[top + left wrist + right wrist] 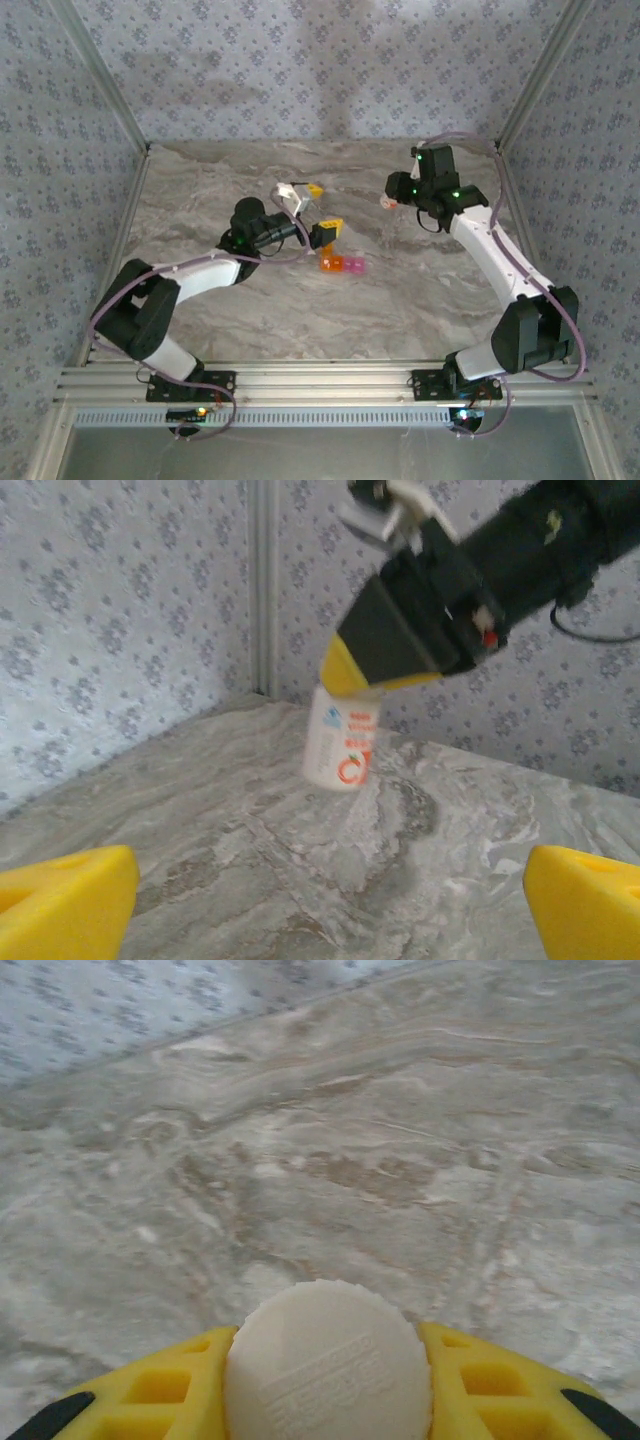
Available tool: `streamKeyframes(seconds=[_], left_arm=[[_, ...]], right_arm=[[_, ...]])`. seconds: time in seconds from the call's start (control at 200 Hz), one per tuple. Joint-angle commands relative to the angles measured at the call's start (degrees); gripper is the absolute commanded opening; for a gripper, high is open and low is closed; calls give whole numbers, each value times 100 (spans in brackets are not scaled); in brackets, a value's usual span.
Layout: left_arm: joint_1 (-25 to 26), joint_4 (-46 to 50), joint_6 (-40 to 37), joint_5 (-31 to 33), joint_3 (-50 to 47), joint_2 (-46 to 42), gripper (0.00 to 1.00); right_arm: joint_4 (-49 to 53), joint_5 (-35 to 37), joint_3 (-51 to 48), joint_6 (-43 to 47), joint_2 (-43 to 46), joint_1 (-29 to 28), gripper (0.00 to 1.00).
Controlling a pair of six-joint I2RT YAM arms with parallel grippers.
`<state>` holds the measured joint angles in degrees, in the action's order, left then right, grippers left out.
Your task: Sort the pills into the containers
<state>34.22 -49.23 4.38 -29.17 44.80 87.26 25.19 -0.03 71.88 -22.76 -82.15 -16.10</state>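
The containers (340, 264) are a short orange-to-pink strip of tiny boxes lying mid-table, just in front of my left gripper (322, 208). That gripper is open wide, and its yellow fingertips (62, 900) stand far apart with only bare table between them. My right gripper (391, 199) hovers at the back right, shut on a small white bottle (342, 745) with an orange logo. The bottle hangs above the table in the left wrist view. In the right wrist view its ribbed white cap (328, 1345) sits clamped between the yellow fingers (150, 1395). The pills are out of view.
The grey marble table (250, 300) is walled by patterned panels on the left, back and right, with aluminium posts (105, 70) at the corners. The right arm's black wrist (520, 550) reaches across the upper part of the left wrist view.
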Motion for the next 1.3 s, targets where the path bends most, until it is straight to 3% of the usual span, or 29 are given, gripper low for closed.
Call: streamKeyframes(seconds=[0.0,0.525,0.815,1.089,1.294], left_arm=[[-31,802,-227,473,117,-384,98],[-224,3431,323,2030,846,-810,98],[-258,3621,810,3301,874,-894,98],[-258,4045,665,3183,1074,-817,98],[-273,4598,898,3231,1397,-730,98]], right_arm=[[-288,933,-298,233,127,20,33],[-1129,1348,-1381,-47,-498,44,33],[-1344,1270,-1722,-202,-637,98,33],[-1601,1155,-1955,-362,-781,120,36],[-1623,1157,-2076,-404,-751,129,53]])
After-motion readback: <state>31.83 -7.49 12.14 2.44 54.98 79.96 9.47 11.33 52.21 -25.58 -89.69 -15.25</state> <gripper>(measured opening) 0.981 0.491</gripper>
